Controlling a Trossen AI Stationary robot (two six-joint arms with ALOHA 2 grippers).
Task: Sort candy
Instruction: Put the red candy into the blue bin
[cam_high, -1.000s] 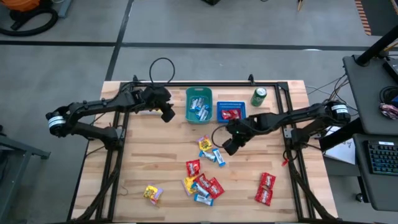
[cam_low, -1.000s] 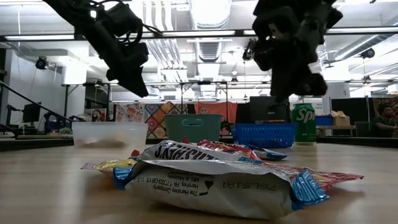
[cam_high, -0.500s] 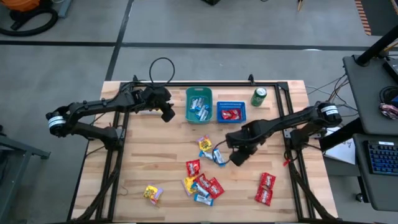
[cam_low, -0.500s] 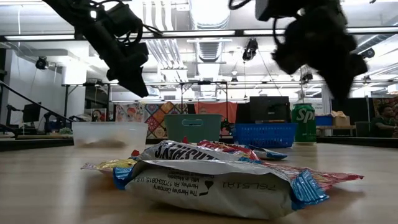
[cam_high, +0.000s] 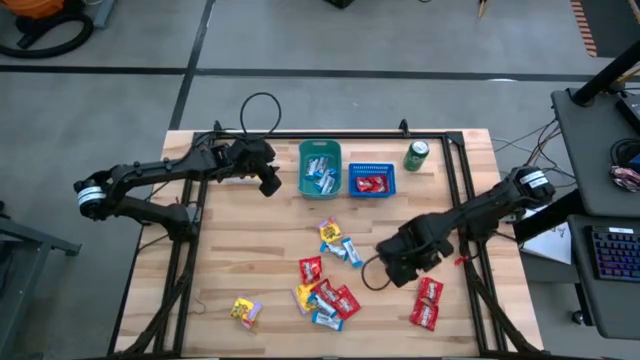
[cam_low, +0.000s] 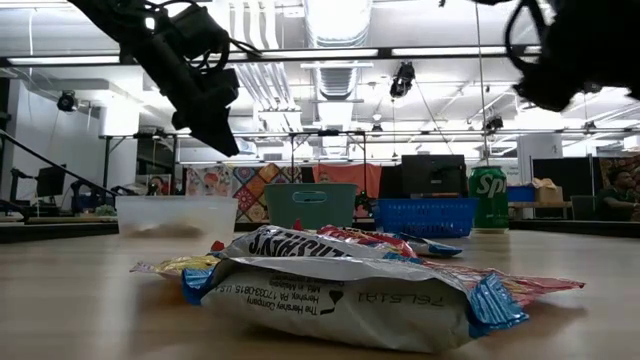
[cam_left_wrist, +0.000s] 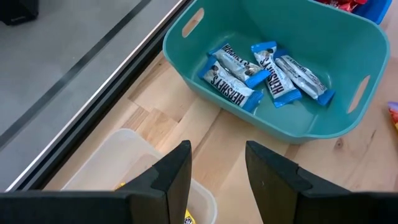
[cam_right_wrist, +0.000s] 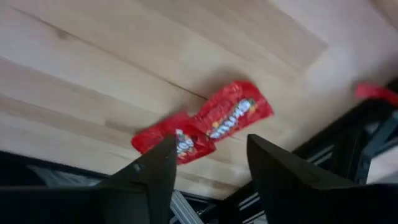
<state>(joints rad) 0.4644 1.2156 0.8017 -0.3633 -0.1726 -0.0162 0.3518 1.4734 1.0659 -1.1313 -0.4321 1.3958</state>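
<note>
Right gripper (cam_high: 400, 268) hangs over bare table beside two red candies (cam_high: 427, 303) — fingers parted, nothing between them.

Candy is scattered on the wooden table (cam_high: 250, 250): a loose heap (cam_high: 325, 297) near the middle front, a few pieces (cam_high: 338, 243) just behind it, a yellow pair (cam_high: 245, 311) off toward the left front, and the red pair at the right front, overlapping at one end. Some already lie in the teal bin (cam_high: 320, 167) and the blue basket (cam_high: 372, 181) at the back, beside a green can (cam_high: 416, 155). Left gripper (cam_left_wrist: 216, 171) waits over a clear tub (cam_left_wrist: 130, 158) next to the teal bin, fingers apart and empty. These wrappers look light, flat and slick — likely to skid or crinkle under a closing jaw, so pinching across the narrow middle of the upper red one seems safest.
</note>
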